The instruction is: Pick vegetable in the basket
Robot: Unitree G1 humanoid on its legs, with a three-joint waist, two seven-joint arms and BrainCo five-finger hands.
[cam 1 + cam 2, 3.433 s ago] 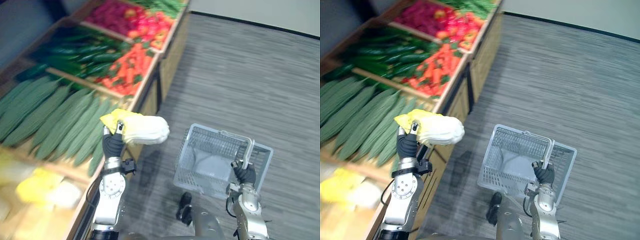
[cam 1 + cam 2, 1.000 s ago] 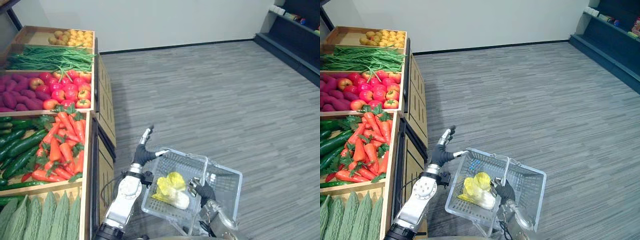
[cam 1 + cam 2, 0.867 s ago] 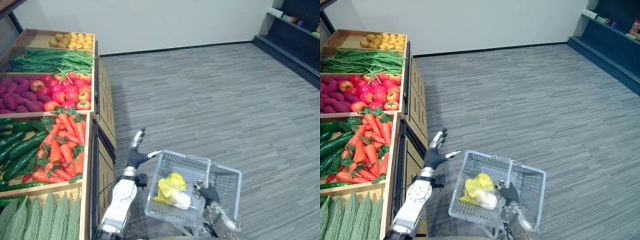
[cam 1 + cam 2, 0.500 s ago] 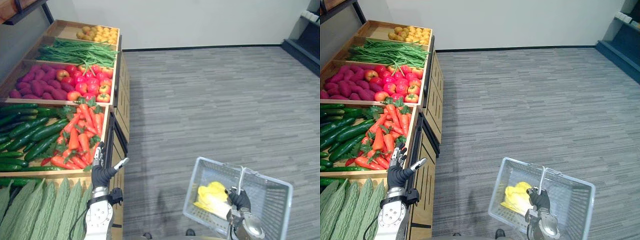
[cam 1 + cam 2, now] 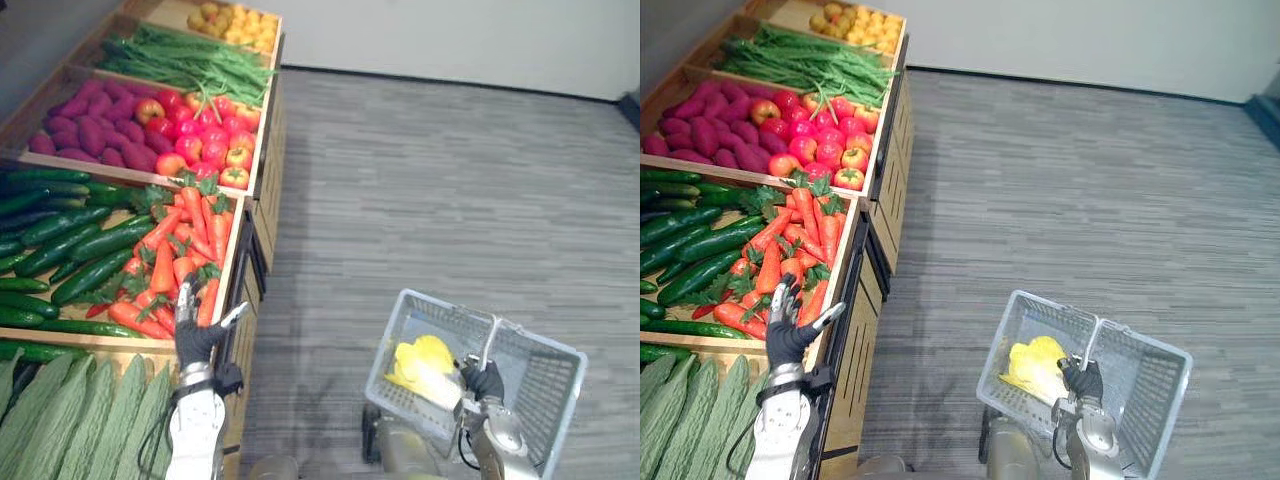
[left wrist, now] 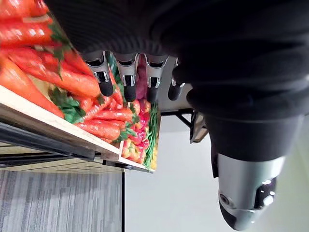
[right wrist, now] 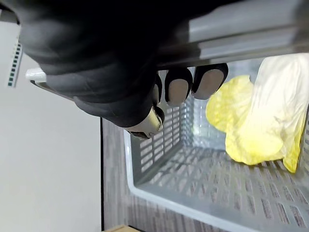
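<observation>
A grey wire basket [image 5: 386,348] hangs at the lower right with a yellow-white cabbage [image 5: 421,364] lying inside it. My right hand [image 5: 487,382] is shut on the basket's handle [image 7: 241,34], its fingers [image 7: 177,89] curled under the bar, with the cabbage [image 7: 260,121] just below. My left hand [image 5: 195,336] is open at the near right corner of the carrot crate [image 5: 238,235]. Its straight fingers [image 6: 126,78] point over the carrots [image 6: 72,82] and hold nothing.
A wooden produce stand runs along the left: bitter gourds [image 5: 60,420] nearest, then cucumbers [image 5: 60,250] beside the carrots [image 5: 175,250], then red fruit [image 5: 200,140], green beans [image 5: 190,60] and yellow produce [image 5: 235,20]. Grey floor [image 5: 430,190] stretches open to the right.
My left hand has left the basket's rim and gone left to the carrot crate, staying open. The camera has swung toward the stand. The cabbage lies still in the basket.
</observation>
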